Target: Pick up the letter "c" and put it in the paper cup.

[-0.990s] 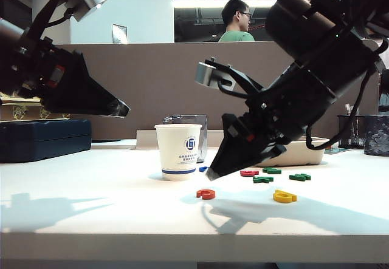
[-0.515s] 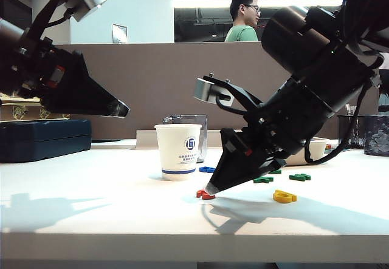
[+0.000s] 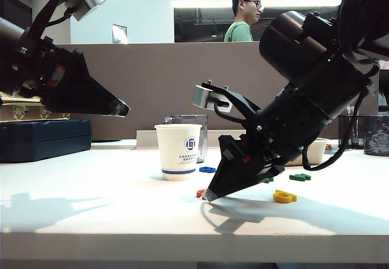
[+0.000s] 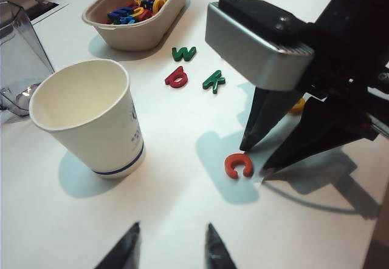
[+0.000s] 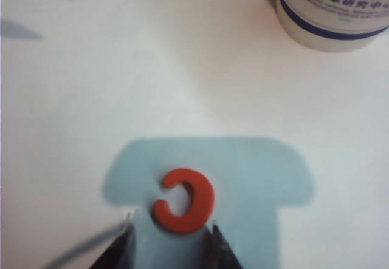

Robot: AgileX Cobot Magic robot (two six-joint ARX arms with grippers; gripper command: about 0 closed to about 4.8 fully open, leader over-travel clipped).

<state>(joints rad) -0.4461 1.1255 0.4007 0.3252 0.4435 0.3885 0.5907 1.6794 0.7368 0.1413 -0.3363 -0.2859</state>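
The right gripper [image 3: 209, 195] has come down over the last second from above the scattered letters to the table [image 3: 91, 214], and its tips now stand just short of the letter "c" [image 5: 184, 201]. Its jaws are part open, holding nothing. In the exterior view the letter is mostly hidden behind the tips, so I cannot tell whether they touch the table yet. The letter lies flat, a short way in front of the paper cup [image 3: 178, 151], which stands upright and looks empty from the left wrist view. The left gripper [image 3: 121, 107] hangs open, high over the left of the table, unchanged. The descent looks nearly finished; closing on the letter should come next.
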